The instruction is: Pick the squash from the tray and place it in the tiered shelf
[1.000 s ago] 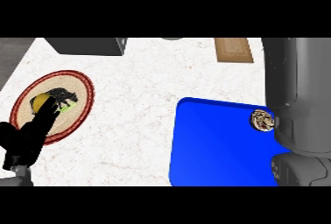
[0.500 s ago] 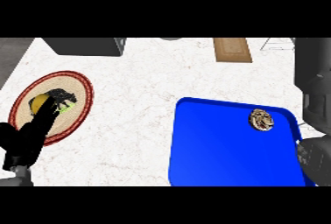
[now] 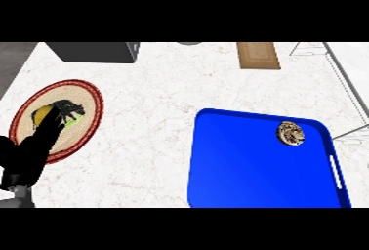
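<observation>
On marble counter (image 3: 158, 88), aiming at squash (image 3: 290, 133) in 1 o'clock corner of tray (image 3: 252, 161), coming from above. Resting left hand (image 3: 29, 156) straight-fingered at 8 o'clock; not seeing right hand.

Mottled squash (image 3: 290, 133), seemingly flat, on tray (image 3: 245, 168)

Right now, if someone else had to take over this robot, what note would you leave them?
Left hand: open, fingers straight, resting at the lower left over the round plate.
Right hand: not in view.
Squash: lying on the blue tray, near its far right corner, nothing touching it.
Shelf: wire frame at the right edge, beyond the tray.
Done: nothing yet.
Left: grasp the squash, lift it, set it in the shelf.
</observation>
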Motion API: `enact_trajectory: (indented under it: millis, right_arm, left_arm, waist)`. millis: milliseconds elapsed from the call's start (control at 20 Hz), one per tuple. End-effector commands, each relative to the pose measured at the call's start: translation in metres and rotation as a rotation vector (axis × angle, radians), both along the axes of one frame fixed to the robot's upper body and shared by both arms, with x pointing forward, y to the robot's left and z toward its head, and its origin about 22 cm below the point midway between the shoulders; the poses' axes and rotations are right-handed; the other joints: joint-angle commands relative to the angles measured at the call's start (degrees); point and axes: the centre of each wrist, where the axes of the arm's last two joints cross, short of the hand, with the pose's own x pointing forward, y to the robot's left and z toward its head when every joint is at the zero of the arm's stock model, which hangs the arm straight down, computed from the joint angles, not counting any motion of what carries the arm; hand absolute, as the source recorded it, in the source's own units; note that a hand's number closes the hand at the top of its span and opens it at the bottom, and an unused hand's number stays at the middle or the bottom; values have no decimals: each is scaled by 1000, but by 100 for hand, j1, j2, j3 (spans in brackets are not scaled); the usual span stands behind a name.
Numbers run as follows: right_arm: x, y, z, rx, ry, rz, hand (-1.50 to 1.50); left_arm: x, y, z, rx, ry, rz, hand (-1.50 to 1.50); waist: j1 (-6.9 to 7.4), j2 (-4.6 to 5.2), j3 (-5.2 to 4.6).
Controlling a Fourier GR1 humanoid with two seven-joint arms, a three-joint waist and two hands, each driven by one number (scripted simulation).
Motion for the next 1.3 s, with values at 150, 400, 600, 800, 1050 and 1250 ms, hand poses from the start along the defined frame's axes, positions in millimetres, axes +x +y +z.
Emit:
enact_trajectory:
  millis: [150,400,600,800,1050,1250]
  right_arm:
    - [-1,-38,3,58,10,-152,150]
    - [-3,-64,-27,90,-42,-142,150]
    - [-5,-89,-45,127,-51,-157,150]
    - [-12,-106,-56,139,-151,-270,150]
    - [-17,-138,-69,168,-21,-257,-150]
    - [-9,-117,-89,142,-33,-236,-150]
  left_arm:
    - [-4,5,-14,8,-3,-2,0]
    - [-13,1,-11,8,10,2,0]
    - [-3,15,-2,-4,-15,10,0]
    - [-8,2,-5,10,-9,9,0]
    - [3,10,8,1,-6,2,0]
    - [-9,7,12,6,-10,4,0]
  waist:
    - [-18,11,-4]
    - [-52,-18,3]
    - [-35,6,2]
    - [18,16,8]
    - [-3,17,5]
    - [11,-13,6]
